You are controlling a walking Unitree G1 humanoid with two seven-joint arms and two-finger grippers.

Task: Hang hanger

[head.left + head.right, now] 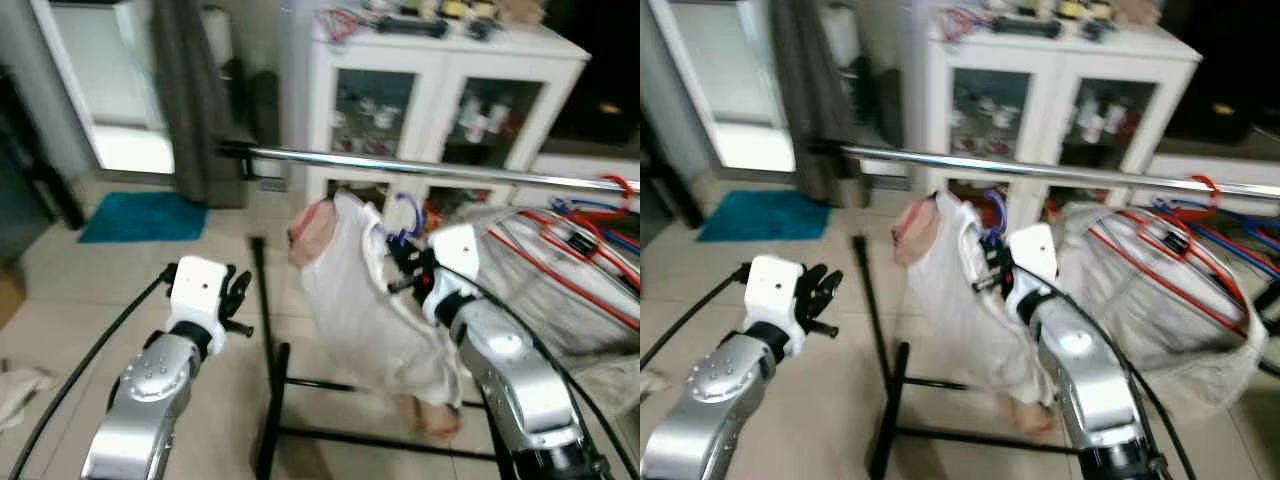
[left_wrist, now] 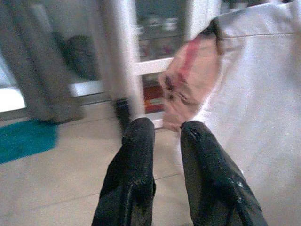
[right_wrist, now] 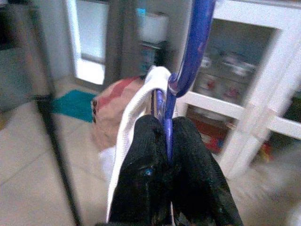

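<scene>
A white shirt with pink sleeves (image 1: 375, 300) hangs on a blue hanger (image 1: 407, 213), whose hook rises just below the silver rail (image 1: 400, 166) of the clothes rack. My right gripper (image 1: 402, 262) is shut on the blue hanger (image 3: 181, 70) at its neck, the two black fingers (image 3: 146, 174) pinching the blue stem beside the white collar. My left gripper (image 1: 238, 297) is held up left of the shirt, well apart from it; in its wrist view the fingers (image 2: 136, 174) stand slightly apart with nothing between them, the pink sleeve (image 2: 190, 89) beyond.
Red and blue hangers (image 1: 600, 215) hang at the rail's right end over a white laundry bag (image 1: 560, 290). The rack's black base bars (image 1: 275, 400) lie on the tiled floor. A white glass-door cabinet (image 1: 430, 100) stands behind; a teal mat (image 1: 140, 215) lies at left.
</scene>
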